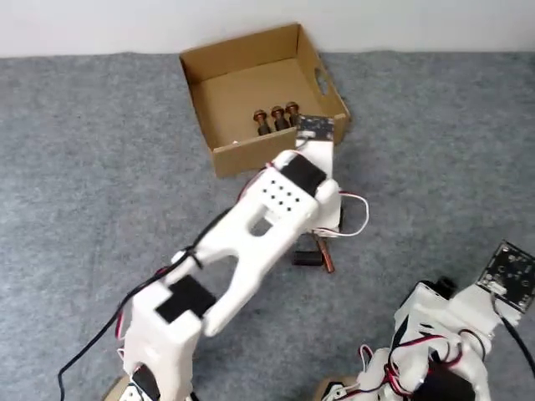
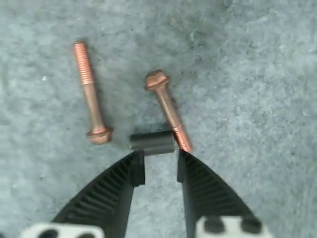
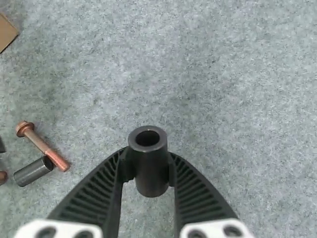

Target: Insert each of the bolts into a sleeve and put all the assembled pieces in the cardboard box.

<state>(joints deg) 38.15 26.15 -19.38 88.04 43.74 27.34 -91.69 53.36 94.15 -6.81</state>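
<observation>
Grey felt-like mat [image 1: 75,209] covers the table and is fibrous and mottled. In the high view it runs from 9 o'clock across to 3 o'clock and down to 6 o'clock. The same grey nap lies under both wrist views. Plain white wall [image 1: 100,25] forms a strip along 12 o'clock and meets the mat in a straight line. Light is soft and even, shadows faint. Small tan patch [image 1: 111,389] sits at 7 o'clock; unclear what it is.

Grey, nubby table covering [image 1: 75,192] — carpet-like in texture, plain white wall [image 1: 92,25] along its far edge
</observation>
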